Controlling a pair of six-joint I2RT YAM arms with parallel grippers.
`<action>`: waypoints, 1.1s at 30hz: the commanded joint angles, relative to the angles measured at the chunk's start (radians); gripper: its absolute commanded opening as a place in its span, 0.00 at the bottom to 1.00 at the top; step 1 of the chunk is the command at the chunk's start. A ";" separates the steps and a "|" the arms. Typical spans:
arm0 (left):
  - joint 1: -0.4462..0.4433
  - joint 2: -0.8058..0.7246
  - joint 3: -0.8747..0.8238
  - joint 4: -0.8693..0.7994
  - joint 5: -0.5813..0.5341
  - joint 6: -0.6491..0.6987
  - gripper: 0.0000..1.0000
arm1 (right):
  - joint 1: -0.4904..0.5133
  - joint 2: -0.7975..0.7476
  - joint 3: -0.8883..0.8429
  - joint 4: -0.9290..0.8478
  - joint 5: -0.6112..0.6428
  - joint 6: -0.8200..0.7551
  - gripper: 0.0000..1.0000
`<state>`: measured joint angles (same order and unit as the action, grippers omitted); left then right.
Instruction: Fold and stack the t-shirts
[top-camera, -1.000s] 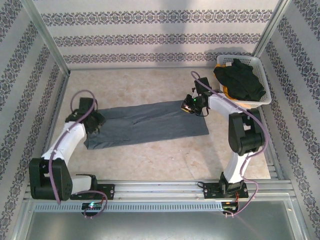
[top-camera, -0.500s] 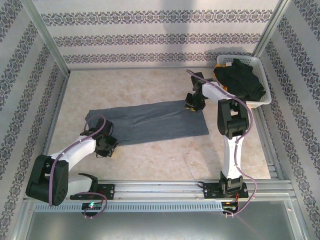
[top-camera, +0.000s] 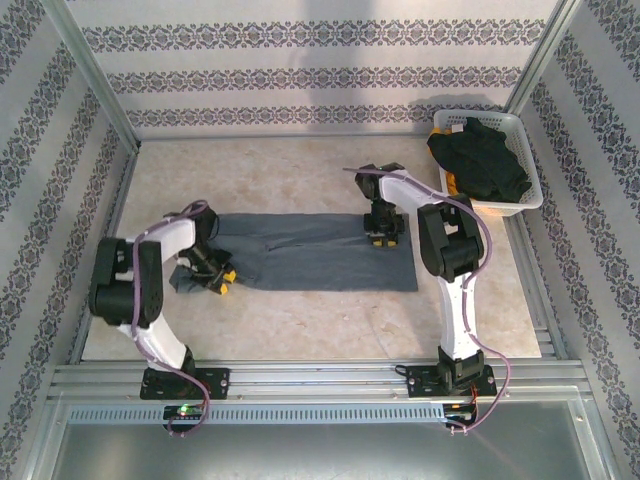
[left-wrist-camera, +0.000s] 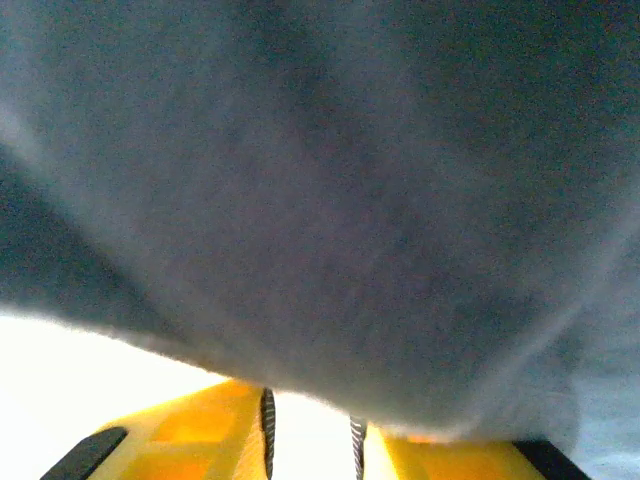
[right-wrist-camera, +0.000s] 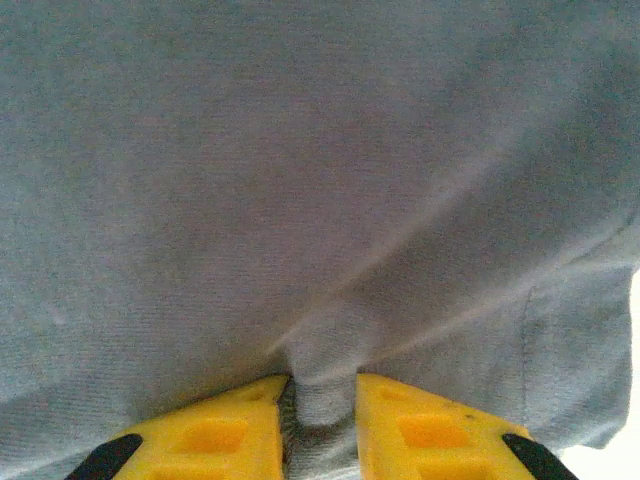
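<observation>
The slate blue-grey t-shirt (top-camera: 300, 250) lies as a long flat strip across the table's middle. My left gripper (top-camera: 222, 278) sits at its bunched left end. In the left wrist view the blue-grey cloth (left-wrist-camera: 320, 200) drapes over the fingertips; the left gripper (left-wrist-camera: 310, 420) has its pads a little apart with bright table between them, and any pinch is hidden. My right gripper (top-camera: 385, 238) rests on the strip's far right part. Up close, the right gripper (right-wrist-camera: 323, 390) is part open with a small raised fold of the cloth (right-wrist-camera: 300, 180) between its fingers. The black t-shirt (top-camera: 485, 160) and an orange-yellow t-shirt (top-camera: 450, 181) lie in the basket.
The white lattice basket (top-camera: 470, 117) stands at the back right corner against the patterned wall. Bare beige table (top-camera: 300, 330) runs between the shirt and the arm bases. Metal frame posts line both sides.
The left gripper swung off the shirt toward the near side, then came back to its left end. The right gripper moved nearer onto the cloth. The strip now lies more level.
</observation>
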<state>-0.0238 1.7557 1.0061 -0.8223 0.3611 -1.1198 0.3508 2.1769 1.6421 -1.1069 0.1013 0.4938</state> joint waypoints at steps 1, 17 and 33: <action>0.025 0.198 0.158 0.395 -0.151 0.118 0.27 | 0.037 -0.075 -0.138 -0.048 0.039 0.043 0.26; -0.205 0.935 1.279 0.382 0.093 0.092 0.30 | 0.377 -0.358 -0.664 0.400 -0.362 0.615 0.26; -0.225 0.429 0.831 0.344 -0.038 0.163 0.54 | 0.256 -0.742 -0.699 0.302 -0.265 0.527 0.45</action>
<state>-0.2424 2.3558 1.9728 -0.5205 0.3511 -0.9783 0.6270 1.4933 0.9901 -0.7284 -0.2005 1.0702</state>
